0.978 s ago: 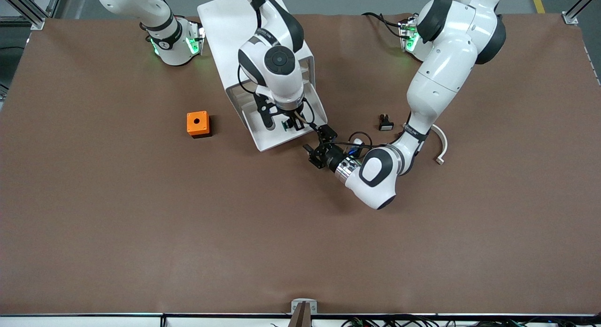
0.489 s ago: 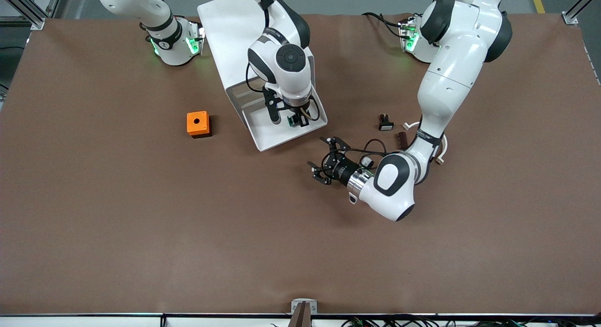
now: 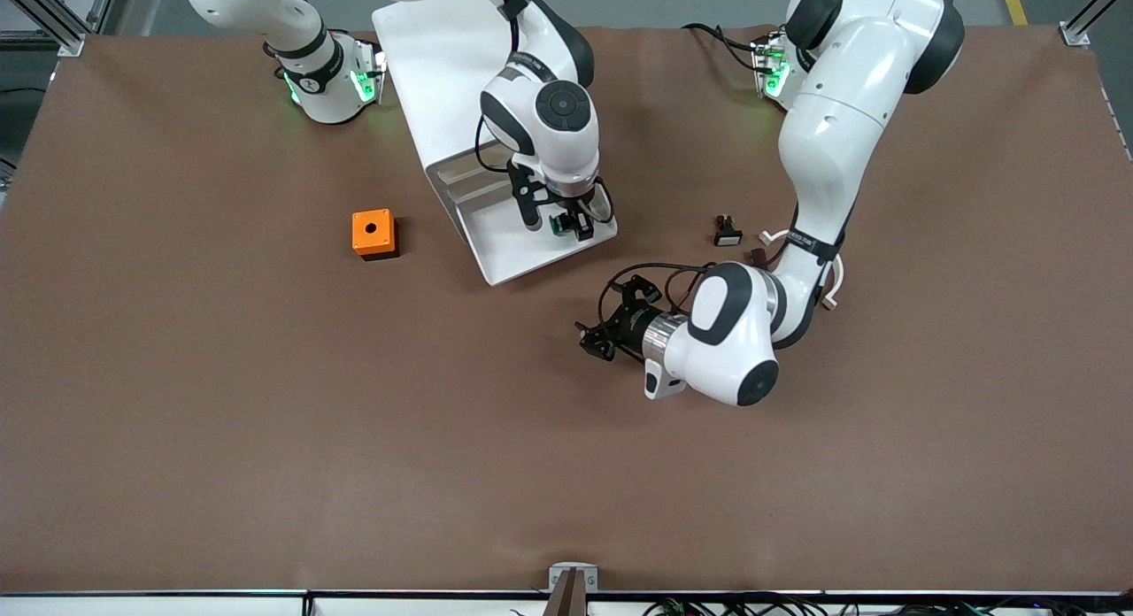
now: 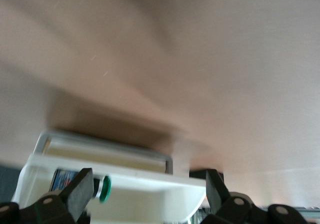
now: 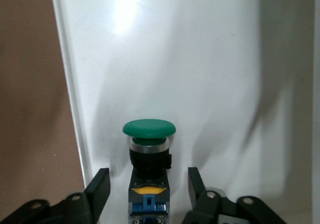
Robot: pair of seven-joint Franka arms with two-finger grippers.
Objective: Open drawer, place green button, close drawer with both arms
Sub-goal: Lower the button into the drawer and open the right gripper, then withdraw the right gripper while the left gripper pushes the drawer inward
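The white drawer stands pulled out of the white cabinet. The green-capped button lies in the drawer near its wall toward the left arm's end. My right gripper is low over it and open. In the right wrist view the button sits on the drawer floor between the fingers, with a gap on each side. My left gripper is open and empty over the table, nearer to the front camera than the drawer. The left wrist view shows the drawer's front and the button's cap.
An orange box with a hole stands toward the right arm's end of the drawer. A black button with a white face, a small brown piece and a curved white piece lie by the left arm's forearm.
My left gripper has drawn back from the drawer's corner toward the front camera. My right gripper has shifted a little over the drawer toward the left arm's end.
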